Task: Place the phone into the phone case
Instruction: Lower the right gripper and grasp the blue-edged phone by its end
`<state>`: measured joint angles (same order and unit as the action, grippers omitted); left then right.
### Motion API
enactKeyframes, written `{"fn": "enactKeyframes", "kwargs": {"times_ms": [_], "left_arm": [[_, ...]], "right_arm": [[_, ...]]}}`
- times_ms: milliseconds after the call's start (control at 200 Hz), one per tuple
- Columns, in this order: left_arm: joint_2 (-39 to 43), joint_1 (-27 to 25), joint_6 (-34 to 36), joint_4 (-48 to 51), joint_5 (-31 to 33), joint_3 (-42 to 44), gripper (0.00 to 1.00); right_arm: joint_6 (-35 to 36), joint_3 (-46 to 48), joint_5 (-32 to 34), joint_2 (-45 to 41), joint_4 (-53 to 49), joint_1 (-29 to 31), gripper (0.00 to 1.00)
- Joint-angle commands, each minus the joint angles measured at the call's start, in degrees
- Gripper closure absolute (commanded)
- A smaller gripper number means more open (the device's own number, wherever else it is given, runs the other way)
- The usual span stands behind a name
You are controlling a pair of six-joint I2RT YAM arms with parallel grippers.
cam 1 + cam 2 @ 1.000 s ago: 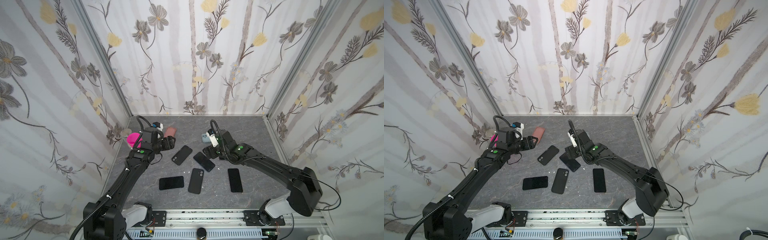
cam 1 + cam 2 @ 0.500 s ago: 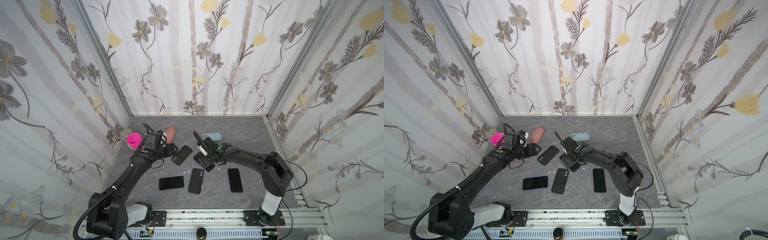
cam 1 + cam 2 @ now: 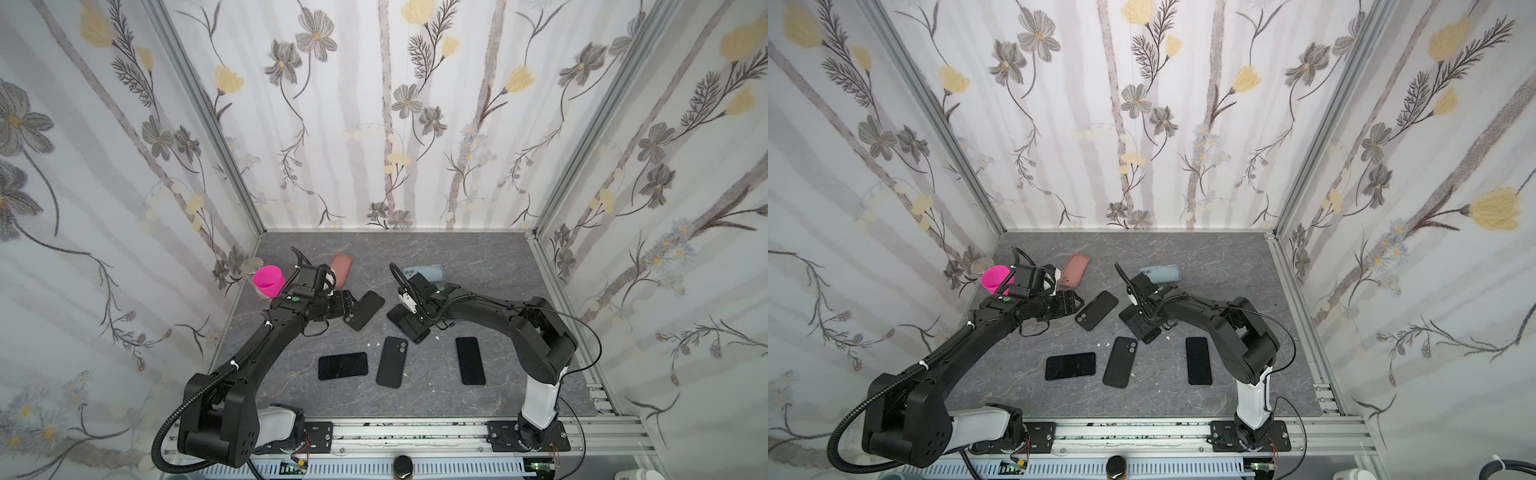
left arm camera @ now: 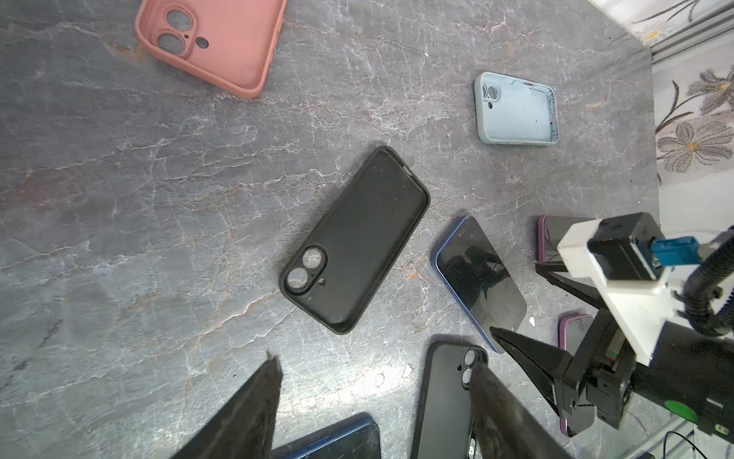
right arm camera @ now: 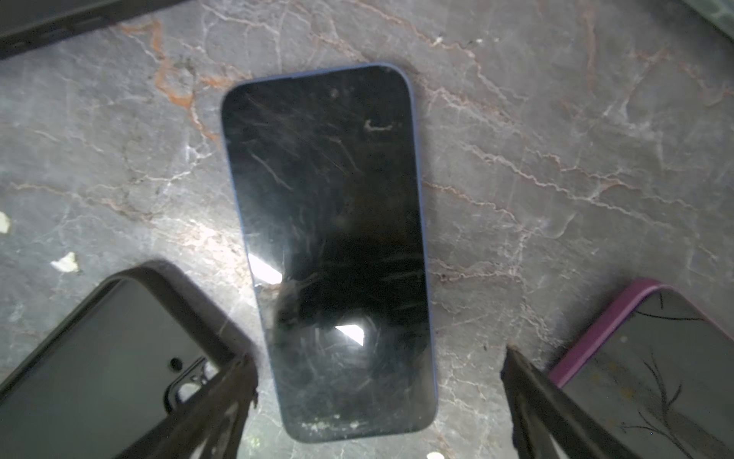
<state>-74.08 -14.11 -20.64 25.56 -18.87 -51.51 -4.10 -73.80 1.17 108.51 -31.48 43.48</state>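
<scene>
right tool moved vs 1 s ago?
Yes. In both top views the right tool has pulled away from the pale blue case toward the front rail, and now straddles the blue phone, open.

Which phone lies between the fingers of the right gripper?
The blue-edged phone right under the open right gripper. The purple-edged phone lies outside its fingers, and the third phone farther off, near the front.

In both top views the right gripper covers most of the blue phone. Right wrist view: purple phone and black case cut off at the edge.
</scene>
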Motion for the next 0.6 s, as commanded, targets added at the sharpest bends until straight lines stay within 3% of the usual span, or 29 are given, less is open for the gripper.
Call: {"fn": "enactKeyframes", "kwargs": {"times_ms": [0, 594], "left_arm": [[-0.36, -0.1, 1.12, 0.81, -0.19, -0.69, 0.25], [-1.33, -0.66, 1.75, 0.98, 0.42, -0.53, 0.25]], "right_arm": [[1.48, -1.15, -1.14, 0.99, -1.49, -0.07, 0.05], [2.52, -2.14, 0.68, 3.89, -3.83, 0.03, 0.06]]}}
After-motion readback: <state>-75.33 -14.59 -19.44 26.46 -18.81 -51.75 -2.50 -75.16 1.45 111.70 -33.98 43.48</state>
